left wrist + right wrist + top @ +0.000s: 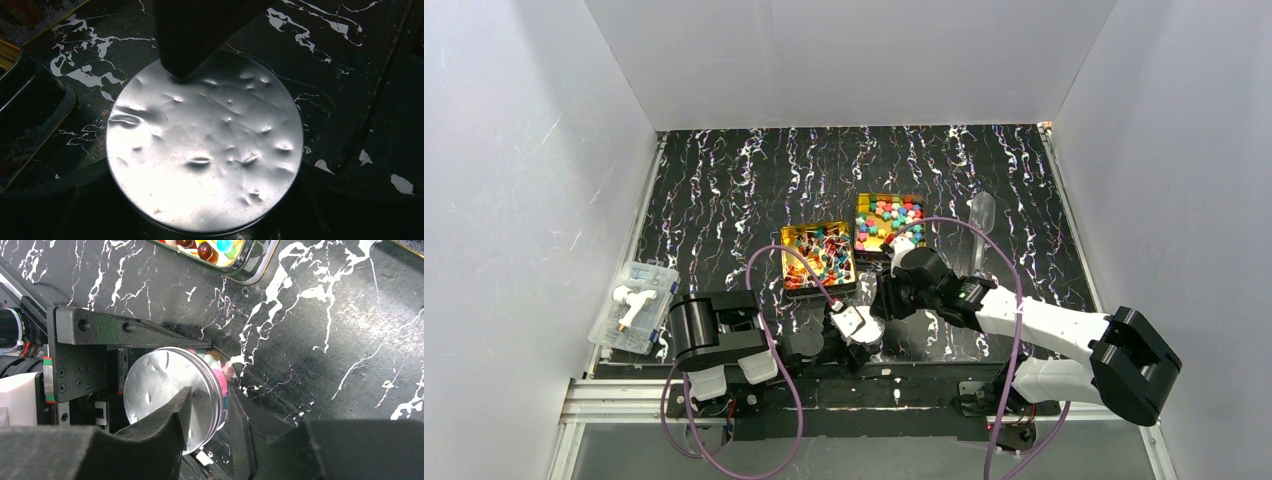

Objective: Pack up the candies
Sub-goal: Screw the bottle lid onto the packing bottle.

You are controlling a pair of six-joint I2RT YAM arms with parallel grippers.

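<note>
Table (724, 200): black with white veins, and it carries all the things.
Tins: the nearer tin (784, 262) stands about the middle. The farther tin (858, 225) is at 1 o'clock from it. Both hold many candies (894, 215).
Jar (223, 382): at 6 o'clock from the tins, close to the arm bases. A few pink and pale candies show through its wall.
Lid (205, 145): round, silver and dented, lying on the jar.
Left end effector (857, 330): spread wide, clasping the jar from both sides.
Right end effector (212, 397): half spread over the lid's edge. If it pinches already, I cannot tell.
Progress: in my judgement this jar is filled and its lid is now being handled. The tins are far from empty, so much packing is left.
</note>
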